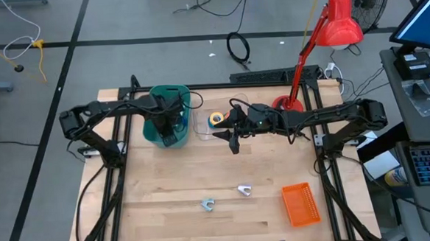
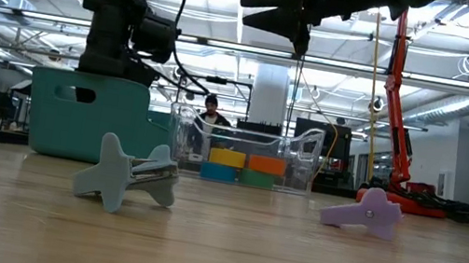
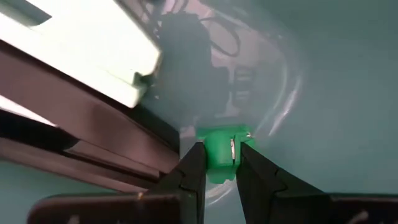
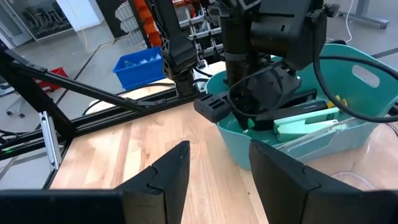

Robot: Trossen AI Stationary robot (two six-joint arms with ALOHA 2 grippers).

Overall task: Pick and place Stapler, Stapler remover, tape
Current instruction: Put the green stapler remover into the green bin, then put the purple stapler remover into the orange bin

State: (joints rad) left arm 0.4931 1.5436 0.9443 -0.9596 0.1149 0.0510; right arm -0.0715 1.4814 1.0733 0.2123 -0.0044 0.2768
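Down inside the teal bin (image 1: 172, 115) at the far left of the counter (image 1: 167, 189), my left pincer (image 3: 219, 177) is clamped on a small green piece (image 3: 222, 154) that I take for a stapler part; pale stapler bodies (image 4: 308, 124) lie in the bin beside it. I judge this the placing or picking of a stapler at the bin, and cannot tell which. My right pincer (image 4: 217, 168) hangs open above the counter, just right of the bin and over the clear tray (image 2: 292, 155). That tray holds the tape (image 2: 243, 166): yellow and orange rolls stacked on blue and green. Two staple removers, one grey-blue (image 1: 208, 203) and one lilac (image 1: 244, 190), lie on the near counter, apart from the orange basket (image 1: 300, 204) at near right, whose contents I cannot see. Next, I think, the right pincer must drop squarely over one remover.
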